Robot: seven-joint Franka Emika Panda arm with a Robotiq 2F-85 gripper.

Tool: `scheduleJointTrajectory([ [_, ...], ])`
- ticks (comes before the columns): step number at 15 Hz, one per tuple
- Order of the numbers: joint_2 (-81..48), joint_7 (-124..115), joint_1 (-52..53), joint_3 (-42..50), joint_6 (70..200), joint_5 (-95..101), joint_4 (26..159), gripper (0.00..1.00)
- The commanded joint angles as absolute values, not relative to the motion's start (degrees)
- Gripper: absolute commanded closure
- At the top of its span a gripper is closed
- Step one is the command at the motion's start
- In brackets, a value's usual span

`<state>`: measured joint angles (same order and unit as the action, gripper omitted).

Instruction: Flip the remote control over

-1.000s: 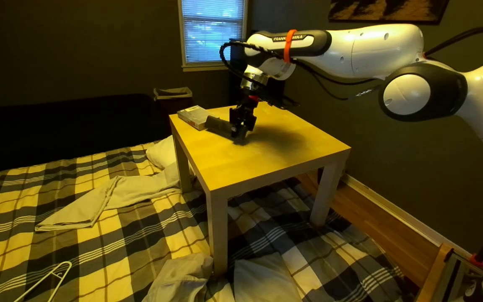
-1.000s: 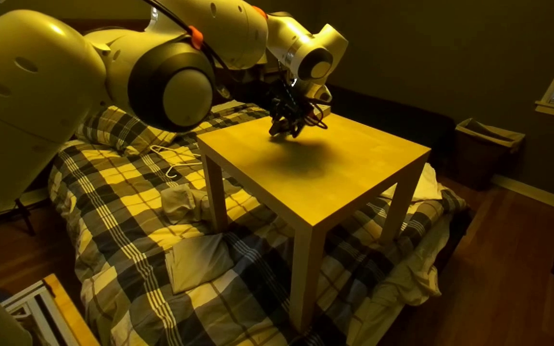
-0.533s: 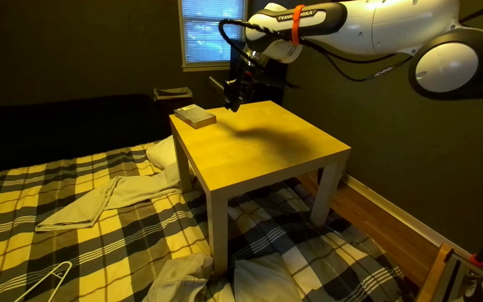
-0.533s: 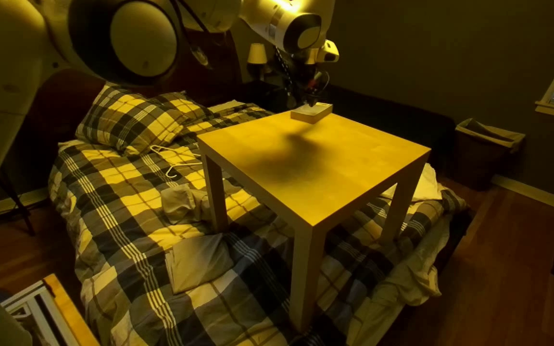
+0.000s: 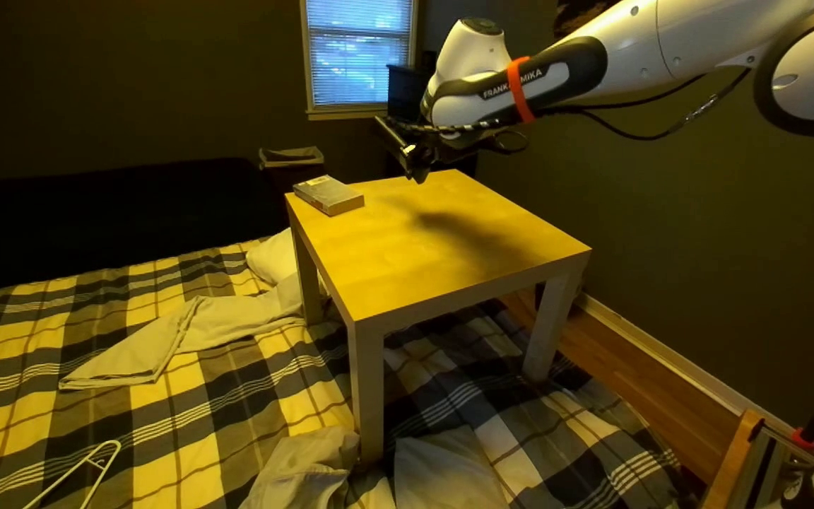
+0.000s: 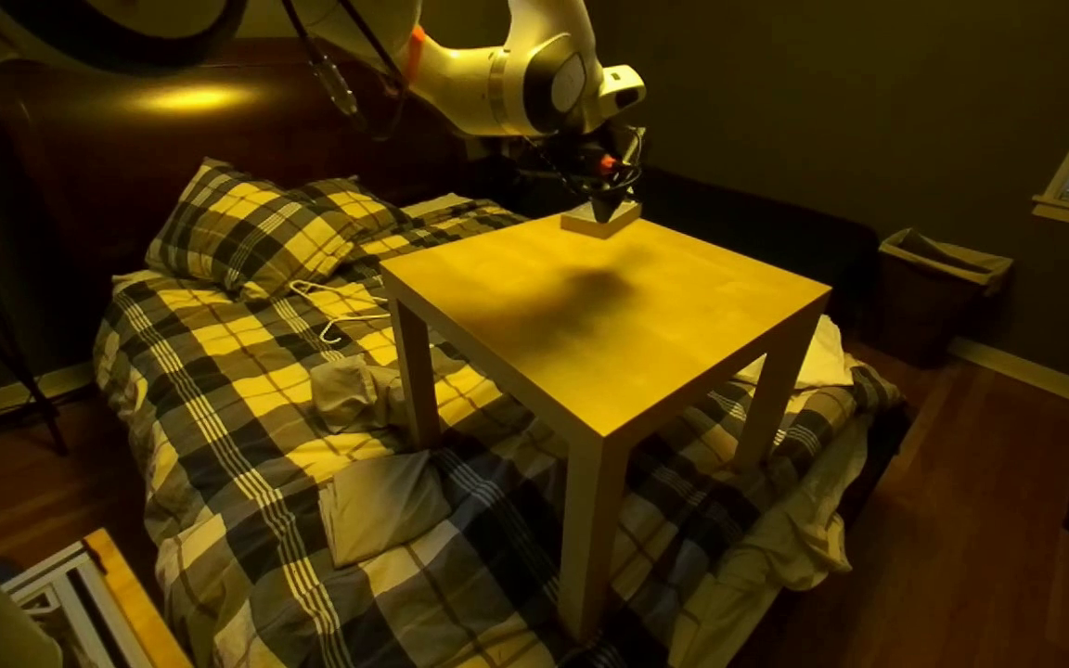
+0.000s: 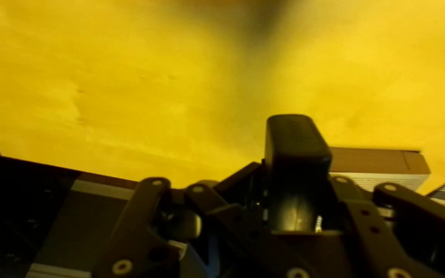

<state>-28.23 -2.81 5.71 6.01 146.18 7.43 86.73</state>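
Table: square yellow top, legs standing on the plaid bedspread; a pale box lies flat at the left corner in an exterior view, just inside the edges; the wrist view shows a strip of yellow between that box and the table edge at lower right, with a further corner and edge at lower left; from the box the top spreads wide toward the near corner, crossed by a soft shadow; the shadow lies apart from the gripper, so there is air beneath it.

The remote control: up off the table, toward its far side; slanted, one end raised to the upper left; jaws clamped on it; which face is turned up, cannot tell.

The arm: enters from upper right, sloping down to a bent wrist; orange band around it; fingertips point down and overlap the box in an exterior view, yet stand apart from it where seen from another angle; window well behind.
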Motion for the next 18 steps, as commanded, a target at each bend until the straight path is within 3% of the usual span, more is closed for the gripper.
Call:
scheduleJointTrajectory([
  [1, -20.2, -15.0, 11.6, 14.8, 154.0, 22.9, 100.8, 0.92],
  [3, -17.9, -24.2, 17.4, 22.1, 151.1, 32.2, 104.8, 0.92],
  [4, -22.7, -17.5, 10.9, 15.0, 152.0, 26.5, 97.9, 0.69],
  [9, -19.2, -23.0, 13.5, 18.3, 151.7, 32.0, 103.1, 0.69],
  [10, -19.4, -25.4, 15.0, 20.0, 150.1, 35.4, 102.4, 0.92],
  [13, -18.2, -30.9, 16.4, 21.3, 143.4, 47.1, 101.7, 0.92],
  [18, -16.0, -30.7, 13.4, 14.3, 125.6, 58.6, 102.2, 0.92],
])
